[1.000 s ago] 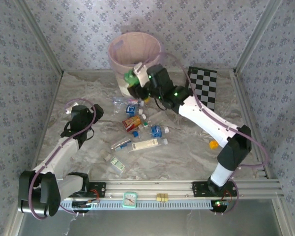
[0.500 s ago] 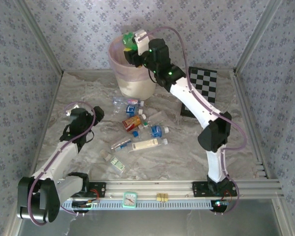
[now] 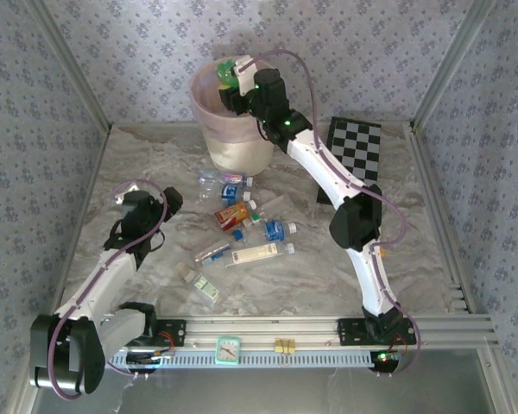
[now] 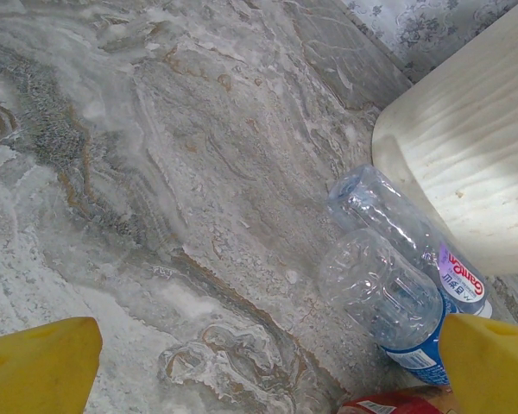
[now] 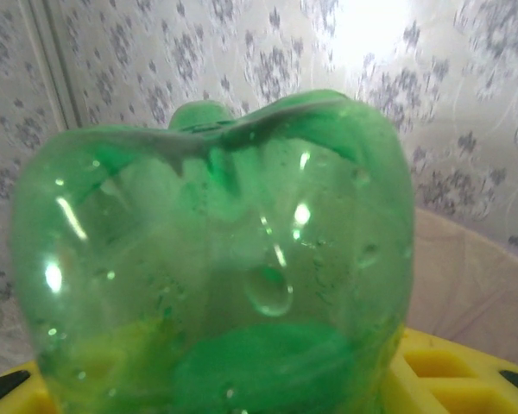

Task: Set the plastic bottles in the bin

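Above the bin, right arm outstretched.

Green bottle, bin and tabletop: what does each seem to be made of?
The green bottle: thin translucent plastic, glossy; light passes through, wall dented. The bin: probably matte cream plastic, faintly ribbed wall; its liner looks like thin pink film. The tabletop: grey veined marble look; real stone or a print, cannot tell.
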`<state>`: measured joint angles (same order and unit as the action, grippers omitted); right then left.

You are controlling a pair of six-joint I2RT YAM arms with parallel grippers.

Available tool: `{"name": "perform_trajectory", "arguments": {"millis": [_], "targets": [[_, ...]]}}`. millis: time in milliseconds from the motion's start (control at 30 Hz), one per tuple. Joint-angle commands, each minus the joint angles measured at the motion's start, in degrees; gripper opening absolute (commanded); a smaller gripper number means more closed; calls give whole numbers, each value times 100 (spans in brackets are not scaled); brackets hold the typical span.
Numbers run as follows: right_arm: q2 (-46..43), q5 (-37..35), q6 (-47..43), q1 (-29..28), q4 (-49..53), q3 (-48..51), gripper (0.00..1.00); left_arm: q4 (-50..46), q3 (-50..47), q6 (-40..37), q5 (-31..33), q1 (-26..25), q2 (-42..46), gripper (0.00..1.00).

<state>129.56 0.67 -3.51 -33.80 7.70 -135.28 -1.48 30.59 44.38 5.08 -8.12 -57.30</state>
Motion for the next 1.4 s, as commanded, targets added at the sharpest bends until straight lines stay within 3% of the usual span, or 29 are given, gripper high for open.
{"name": "perform_trajectory", "arguments": {"millis": [0,133,367,533,700,967,1200,1367], "targets": [[257,-124,25,34,42,-248,48,17,9,-113,-113,38,112,100],[490,-209,26,38,177,-480,53,-2,32,-108,-154,35,121,100],[522,-300,34,31,214,-731,88,-61,100,-117,-200,36,105,100],[217,-231,-5,-14,250,-724,99,-156,190,-131,-260,36,105,100],[-380,-388,-184,-171,369,-291,100,-295,281,-134,-356,25,143,100],[-1984,-953,-130,-460,-110,2032,100,-1127,451,-246,-340,-179,515,100],[-3349,-1373,562,-480,-593,4424,100,-2529,640,-22,-210,-1007,858,100],[-3986,-1932,1056,-461,-549,5616,100,-3445,686,287,-156,-1639,1104,100]]}}
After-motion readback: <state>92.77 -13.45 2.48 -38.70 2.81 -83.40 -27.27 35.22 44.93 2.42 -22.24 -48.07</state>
